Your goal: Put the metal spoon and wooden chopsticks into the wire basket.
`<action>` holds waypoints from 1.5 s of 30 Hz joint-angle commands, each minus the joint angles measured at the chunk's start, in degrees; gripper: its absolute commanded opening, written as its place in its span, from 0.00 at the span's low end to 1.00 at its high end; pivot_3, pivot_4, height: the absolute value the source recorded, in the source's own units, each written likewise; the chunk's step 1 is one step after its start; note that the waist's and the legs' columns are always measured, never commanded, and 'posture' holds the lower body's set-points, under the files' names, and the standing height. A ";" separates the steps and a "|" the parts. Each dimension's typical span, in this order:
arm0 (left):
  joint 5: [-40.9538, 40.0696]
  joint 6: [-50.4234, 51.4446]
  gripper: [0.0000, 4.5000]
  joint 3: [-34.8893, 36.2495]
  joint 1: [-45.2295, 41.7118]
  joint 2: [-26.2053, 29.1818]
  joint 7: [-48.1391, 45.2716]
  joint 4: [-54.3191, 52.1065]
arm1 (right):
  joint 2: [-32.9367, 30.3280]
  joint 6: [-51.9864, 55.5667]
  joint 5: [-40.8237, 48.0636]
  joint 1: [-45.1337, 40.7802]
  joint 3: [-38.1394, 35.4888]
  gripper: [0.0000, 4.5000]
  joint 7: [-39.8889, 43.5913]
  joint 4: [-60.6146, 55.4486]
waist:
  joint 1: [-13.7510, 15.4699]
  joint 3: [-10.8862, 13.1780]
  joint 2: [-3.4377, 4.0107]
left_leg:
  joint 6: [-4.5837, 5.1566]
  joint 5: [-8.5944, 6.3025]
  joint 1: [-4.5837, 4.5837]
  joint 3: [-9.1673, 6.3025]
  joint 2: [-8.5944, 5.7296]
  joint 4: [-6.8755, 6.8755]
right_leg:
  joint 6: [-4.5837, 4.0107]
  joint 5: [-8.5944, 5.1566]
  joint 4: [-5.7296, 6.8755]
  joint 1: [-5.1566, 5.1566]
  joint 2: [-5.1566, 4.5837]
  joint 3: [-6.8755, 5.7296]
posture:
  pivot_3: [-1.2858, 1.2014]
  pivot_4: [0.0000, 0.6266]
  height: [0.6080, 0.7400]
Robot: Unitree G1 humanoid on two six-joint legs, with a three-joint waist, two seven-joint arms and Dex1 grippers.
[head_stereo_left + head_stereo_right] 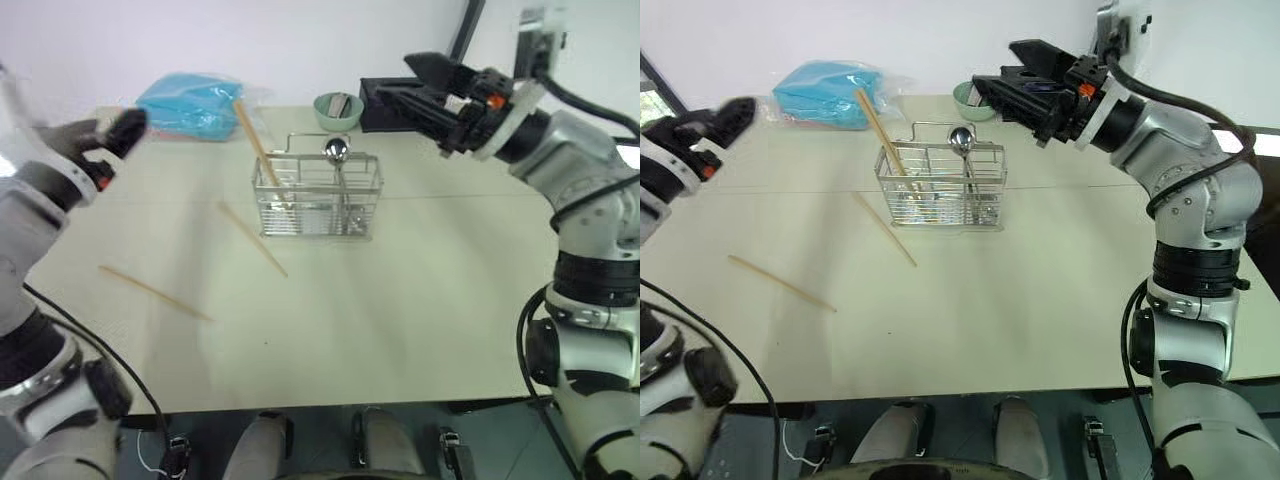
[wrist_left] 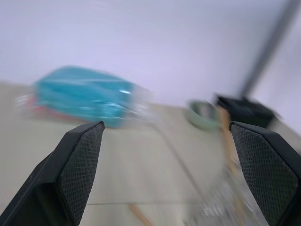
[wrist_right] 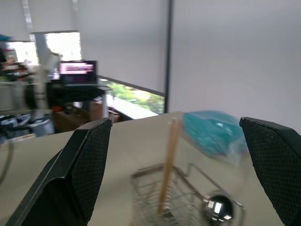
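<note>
Nearest us, two loose wooden chopsticks (image 1: 153,291) lie flat on the table (image 1: 400,300): one at near left, the other (image 1: 253,238) just in front of the wire basket (image 1: 317,196), its far tip close to the basket's left corner. We count four chopsticks in all; the other two stand tilted in the basket's left compartment, leaning left and poking well above the rim. One metal spoon (image 1: 336,152) sits bowl-up in the right part of the basket, so we judge the spoon step done and two sticks in, two to go. Right gripper (image 1: 425,95) hovers above and to the right of the basket, fingers spread wide, holding nothing. Left gripper (image 1: 118,130) is up at far left, fingers apart in its wrist view, also empty. Next move as we read it: bring a gripper down over a loose stick, most likely the left one for the near-left stick. They lie flat and thin on the tabletop, so the pinch has to be low and square across the stick. Also on the table: one teal bag (image 1: 195,103), one pale-green bowl (image 1: 338,110), one black box (image 1: 385,100), all along the far edge.
</note>
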 commanded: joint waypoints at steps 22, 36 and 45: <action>34.25 2.17 1.00 2.94 -5.39 -14.20 19.27 22.78 | -1.94 8.01 20.46 22.27 -3.43 0.99 -11.94 -25.04 | 1.37 -0.10 -0.21 | -0.14 0.03 -0.19 0.14 -0.03 0.02 | 0.03 0.04 0.04 -0.17 -0.02 0.05 | 0.52 0.24 0.35; 33.64 -6.27 1.00 3.64 -9.16 -9.82 19.89 37.36 | -12.05 2.56 12.27 34.52 -0.86 0.99 -4.77 -30.93 | 1.33 -0.12 -0.24 | -0.13 0.03 -0.15 0.17 0.00 0.00 | 0.07 0.04 0.01 -0.10 -0.08 0.02 | 0.52 0.24 0.35; 32.77 -7.71 0.17 4.82 -8.87 -9.75 20.85 38.67 | -13.49 0.77 8.24 35.90 0.34 1.00 -2.01 -30.10 | 1.71 -0.13 -0.26 | -0.13 0.03 -0.16 0.15 -0.01 0.00 | 0.07 0.04 -0.01 -0.09 -0.10 0.02 | 0.52 0.24 0.35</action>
